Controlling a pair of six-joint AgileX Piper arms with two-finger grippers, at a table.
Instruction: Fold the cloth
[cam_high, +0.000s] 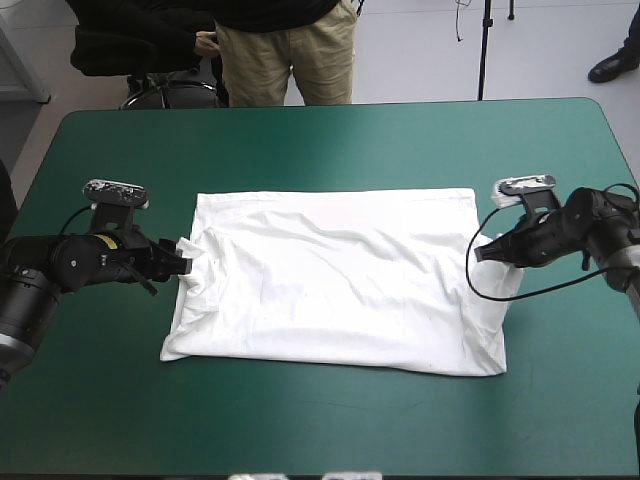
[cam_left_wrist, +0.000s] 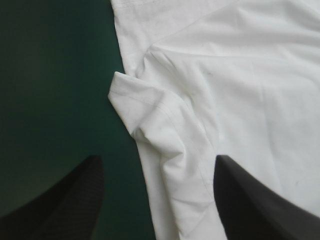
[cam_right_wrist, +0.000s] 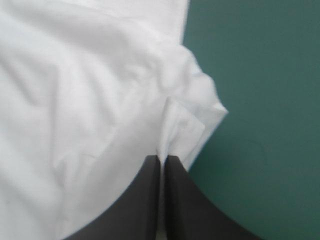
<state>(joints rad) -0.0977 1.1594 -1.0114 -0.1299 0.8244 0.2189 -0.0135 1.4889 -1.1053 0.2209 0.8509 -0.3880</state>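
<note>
The white T-shirt (cam_high: 335, 280) lay spread flat on the bench (cam_high: 330, 140), near the middle of the teal-green cover and a little closer to the near edge than to the far one. It made a rough rectangle, wider than deep, with its far edge straight and its near edge sagging toward the right corner. Soft creases ran across the middle of the cloth, and the left side was more rumpled, with a seam curving down it and a fold bunched along that edge.

The left end effector (cam_high: 183, 258) was raised at the shirt's left edge with its black fingers well apart and nothing clamped between them. In the left wrist view one finger (cam_left_wrist: 75, 200) stood over bare cover and the other (cam_left_wrist: 250, 200) over the white cloth. Ahead of the gap a small sleeve flap (cam_left_wrist: 135, 100) stuck out from the shirt's edge over the cover, its hem stitching plain to see.

The right end effector (cam_high: 482, 252) was at the shirt's right edge, its fingers (cam_right_wrist: 135, 200) all but closed on a pinch of cloth. The right wrist view showed a thin white layer running between them, and just ahead of the tips the fabric rose in a puckered ridge, with a doubled corner jutting out over the cover
</note>
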